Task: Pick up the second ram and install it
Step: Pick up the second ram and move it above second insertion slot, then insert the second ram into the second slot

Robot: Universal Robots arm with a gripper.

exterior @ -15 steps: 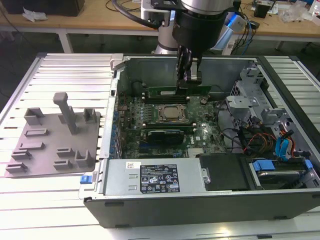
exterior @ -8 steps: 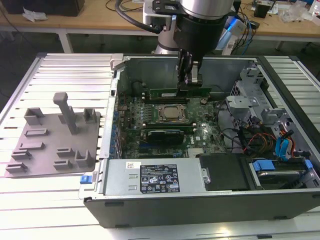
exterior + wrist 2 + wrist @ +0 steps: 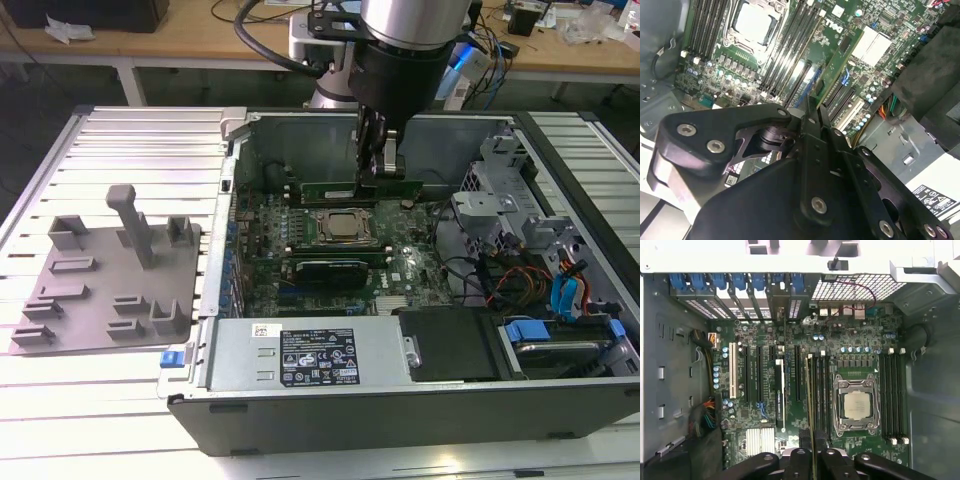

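Green and thin, the second ram (image 3: 352, 187) sits clamped between the tips of the pincer (image 3: 372, 168), inside the open computer case (image 3: 420, 415). It lies level on the far side of the CPU socket (image 3: 345, 227). In the first wrist view I see the stick (image 3: 810, 400) edge-on, lined up along the memory slots (image 3: 821, 390) just beside the socket (image 3: 856, 407), with the pincer (image 3: 812, 462) closed around its middle. In the second wrist view the fingers (image 3: 812, 107) pinch the stick (image 3: 842, 57) and the rest of it juts out over the motherboard (image 3: 875, 45). Whether it touches a slot I cannot tell.

Room is tight here. The case's back wall (image 3: 300, 140) stands close behind the arm, and the drive cage (image 3: 500, 215) and a knot of cables (image 3: 500, 285) crowd the exterior view's right. The power supply (image 3: 310, 358) runs along the near edge. Above the socket the space is open.

The case holds the motherboard (image 3: 410, 270), socket, power supply and drives. To the exterior view's left, on the white slatted counter (image 3: 130, 150), lies a grey holder tray (image 3: 90, 290), well apart from the pincer.
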